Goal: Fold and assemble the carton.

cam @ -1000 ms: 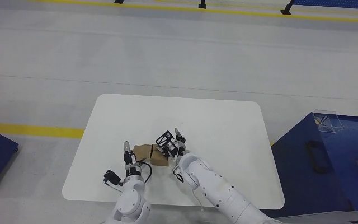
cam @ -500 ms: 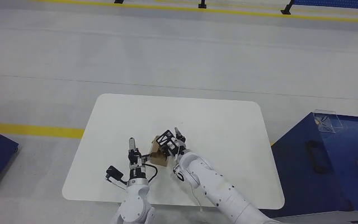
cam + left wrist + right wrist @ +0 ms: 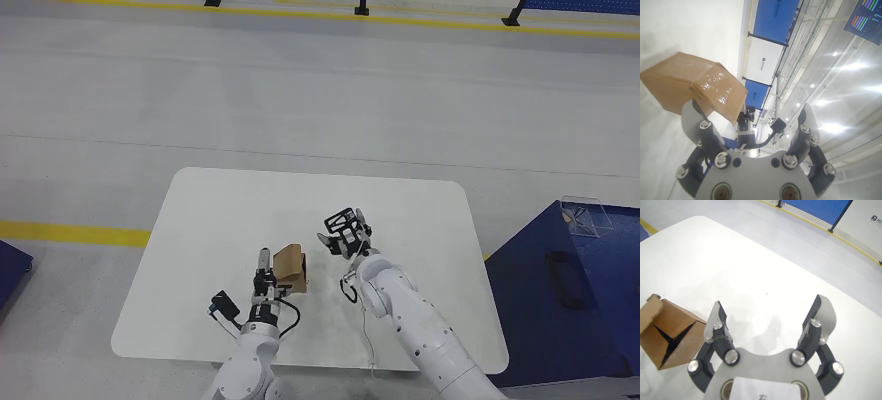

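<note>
Nearest us, our left hand [image 3: 262, 262] stands released with its fingers spread wide, one of them right at a corner of the brown carton [image 3: 291, 264]. The carton sits on the near half of the white bench [image 3: 400, 205]. The end turned toward our right hand shows inner flaps with a dark gap between them. Farther off, our right hand [image 3: 345, 228] hangs released over bare bench, apart from the carton.
</note>
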`<action>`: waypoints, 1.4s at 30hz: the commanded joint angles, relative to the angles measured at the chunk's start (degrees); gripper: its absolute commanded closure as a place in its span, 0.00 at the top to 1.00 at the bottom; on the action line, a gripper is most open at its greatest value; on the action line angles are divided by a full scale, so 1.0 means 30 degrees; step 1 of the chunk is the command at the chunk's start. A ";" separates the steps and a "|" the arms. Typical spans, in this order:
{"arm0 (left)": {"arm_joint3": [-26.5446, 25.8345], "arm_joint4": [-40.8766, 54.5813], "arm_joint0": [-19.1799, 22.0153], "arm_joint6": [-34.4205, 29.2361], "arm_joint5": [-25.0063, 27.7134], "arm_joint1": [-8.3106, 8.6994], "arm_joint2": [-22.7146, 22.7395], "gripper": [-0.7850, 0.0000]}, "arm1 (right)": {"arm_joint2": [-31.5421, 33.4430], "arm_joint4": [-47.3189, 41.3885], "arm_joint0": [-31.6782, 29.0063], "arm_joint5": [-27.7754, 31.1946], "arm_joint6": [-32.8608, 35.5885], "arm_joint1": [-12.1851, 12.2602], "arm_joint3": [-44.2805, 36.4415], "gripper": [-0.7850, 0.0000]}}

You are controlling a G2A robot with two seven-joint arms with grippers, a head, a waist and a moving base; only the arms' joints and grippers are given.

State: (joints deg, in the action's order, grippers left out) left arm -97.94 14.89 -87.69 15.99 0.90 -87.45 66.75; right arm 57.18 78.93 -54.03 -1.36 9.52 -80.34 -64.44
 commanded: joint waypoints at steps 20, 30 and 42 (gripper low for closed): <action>0.4682 0.0526 0.4510 0.2476 -0.5163 -0.0518 0.0424 1.00 | -0.1388 -0.0825 0.1240 0.0818 0.1550 -0.0888 0.2610 1.00; 0.1549 -0.0857 0.1245 -0.2054 -0.4850 -0.0026 0.0272 1.00 | -0.0586 -0.1215 0.1322 0.0740 0.0679 -0.0836 0.2918 1.00; 0.1595 0.1422 0.1736 -0.2337 -0.6499 0.0018 0.1368 1.00 | -0.0523 -0.0385 0.1056 0.0432 0.0879 -0.0749 0.2401 1.00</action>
State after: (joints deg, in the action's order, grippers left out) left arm -93.69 20.81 -83.03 9.26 -17.54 -87.46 71.40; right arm 55.59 76.99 -50.70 0.63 11.74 -82.63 -56.82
